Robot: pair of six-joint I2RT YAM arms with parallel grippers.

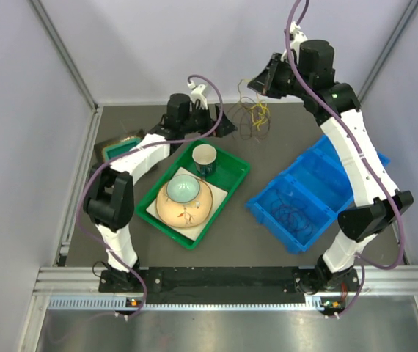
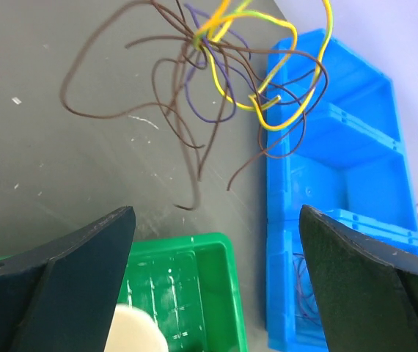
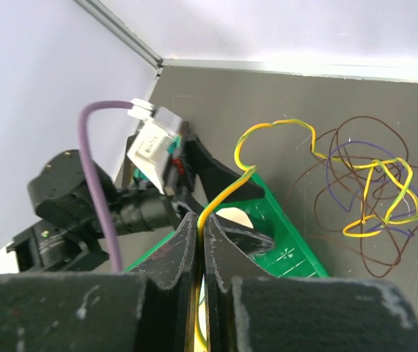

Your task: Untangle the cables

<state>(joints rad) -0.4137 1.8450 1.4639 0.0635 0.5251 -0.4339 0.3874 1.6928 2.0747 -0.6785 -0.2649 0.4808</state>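
**Operator:** How is my right pincer set?

**Spotter:** Your right pincer (image 3: 202,220) is clenched. Its two fingers (image 3: 169,257) are pressed almost together, with a single yellow wire (image 3: 279,126) pinched in the slit between them. From the tips, that strand rises, curves over and runs across to the rest of the cables (image 3: 370,198).

**Operator:** And where is the tangle?

**Spotter:** It is at the far end of the table (image 1: 238,227), just below your right pincer in the overhead view. It sits beyond the green tray (image 2: 194,293) and near the far corner of the blue bin (image 2: 341,147). It is a loose knot of brown, purple and yellow loops. It does not rest fully on the table but hangs from the held strand.

**Operator:** What about the left side?

**Spotter:** Your left pincer (image 2: 216,216) is released, with its fingers (image 2: 84,253) spread wide and nothing between them. It touches no wire. The lowest brown ends of the tangle stop just short of the gap between the tips. It hangs over the far edge of the green tray, close to the cup (image 1: 204,156), and faces the tangle.
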